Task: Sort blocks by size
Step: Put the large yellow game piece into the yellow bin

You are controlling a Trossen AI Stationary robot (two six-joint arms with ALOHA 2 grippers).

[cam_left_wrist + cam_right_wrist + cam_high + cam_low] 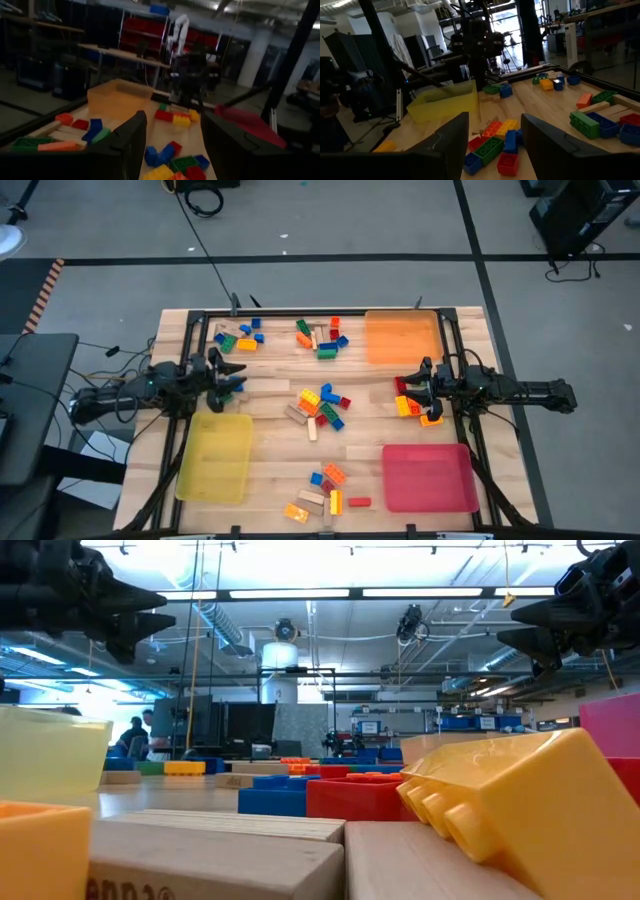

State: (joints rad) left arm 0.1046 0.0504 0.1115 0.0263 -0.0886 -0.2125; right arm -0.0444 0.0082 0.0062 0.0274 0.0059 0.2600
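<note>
Hovering apart and empty-jawed, the left gripper (232, 373) and right gripper (407, 389) flank the table's (270, 470) scattered blocks (322, 402), fingers parted.

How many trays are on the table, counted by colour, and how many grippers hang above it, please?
Yellow tray: 1
Orange tray: 1
Red tray: 1
Grippers: 2, the left gripper and the right gripper, both open and holding nothing
Total: 3 trays and 2 grippers, 5 things
</note>
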